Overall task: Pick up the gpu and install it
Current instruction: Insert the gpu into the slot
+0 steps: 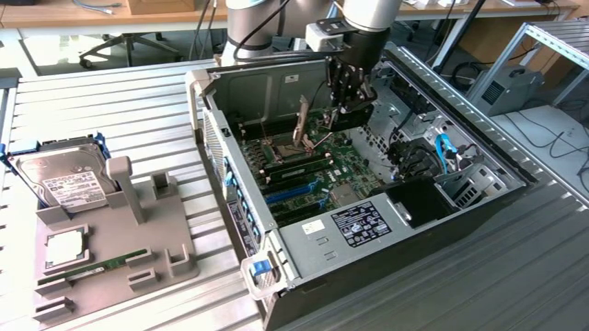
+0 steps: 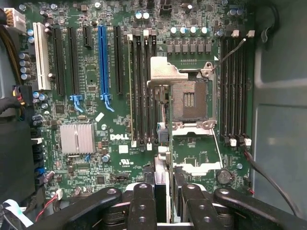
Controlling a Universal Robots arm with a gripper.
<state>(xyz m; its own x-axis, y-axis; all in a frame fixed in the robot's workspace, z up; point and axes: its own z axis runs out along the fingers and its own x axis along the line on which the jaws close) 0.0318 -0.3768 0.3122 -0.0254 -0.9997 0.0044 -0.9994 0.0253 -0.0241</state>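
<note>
Currently, my claw (image 1: 350,103) is inside the open computer case (image 1: 276,276), above the motherboard (image 2: 192,158). Its black fingers (image 2: 144,203) are pressed onto the gpu (image 2: 162,179), pinching it between them.

Surroundings:
- CPU socket (image 2: 189,98), open and with its metal frame raised, lies on the board beyond the claw.
- Memory slots (image 2: 141,86) flank the socket on both sides.
- Blue expansion slot (image 2: 102,57), the black slots beside it and a white slot (image 2: 42,57) sit well apart from the card.
- A silver heatsink (image 2: 76,139) lies near those slots.
- Cables and the drive cage (image 1: 460,183) occupy the case on the exterior view's right.
- Outside the case, at the exterior view's left, a grey holder (image 1: 110,241) on the slatted desk (image 1: 110,103) carries a hard drive (image 1: 60,183) standing on edge, a green memory stick (image 1: 92,265) and a square chip (image 1: 65,248).

Orientation: I hold the gpu (image 1: 350,118) on edge, flat faces against my fingers. In the wrist view its thin edge runs parallel to the memory and expansion slots. It hangs clear of the board, near the socket and seated in no slot.

Limits: my fingers cover most of the card. Its full length and the direction of its bracket end cannot be determined.
</note>
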